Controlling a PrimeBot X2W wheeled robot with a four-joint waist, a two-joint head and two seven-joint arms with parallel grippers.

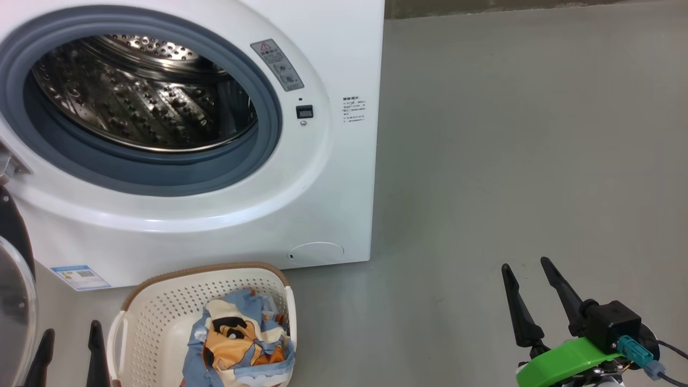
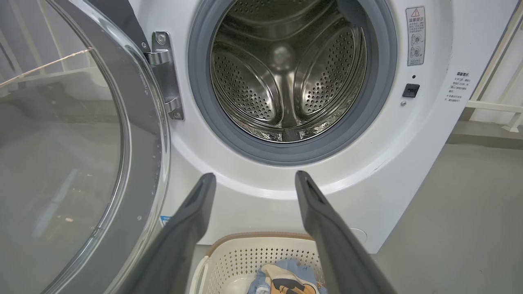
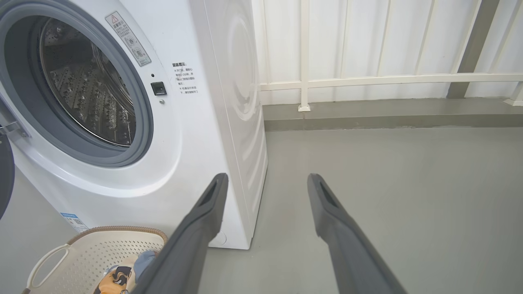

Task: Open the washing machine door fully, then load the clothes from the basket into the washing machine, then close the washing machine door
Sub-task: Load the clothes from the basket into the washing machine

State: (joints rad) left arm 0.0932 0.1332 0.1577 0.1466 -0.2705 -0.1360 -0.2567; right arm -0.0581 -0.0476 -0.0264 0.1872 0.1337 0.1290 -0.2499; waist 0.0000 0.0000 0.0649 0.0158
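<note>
A grey floor (image 1: 510, 161) is seen, with a white railing (image 3: 367, 77) behind it. On the floor stands the white washer (image 1: 333, 177), its grey-blue gasket ringing a steel drum (image 2: 286, 73) in which nothing is seen. The door (image 2: 81, 163) is swung wide on its hinge at the washer's left, with its clear glass bowl and dark rim turned away from the opening. The first step is judged done.

The basket (image 1: 161, 306) is set on the floor just before the washer's front, below the opening. The clothes (image 1: 242, 344) are heaped in the basket's right half: crumpled light-blue fabric with an orange-and-black cartoon print and cream patches. No garment is seen in the drum, so loading is judged not yet begun, and the closing of the door is left after it.

The left gripper (image 1: 72, 328) is held low between door and basket, jaws apart, nothing held. The right gripper (image 1: 525, 263) is held over the floor, well apart from the basket, jaws apart, nothing held.
</note>
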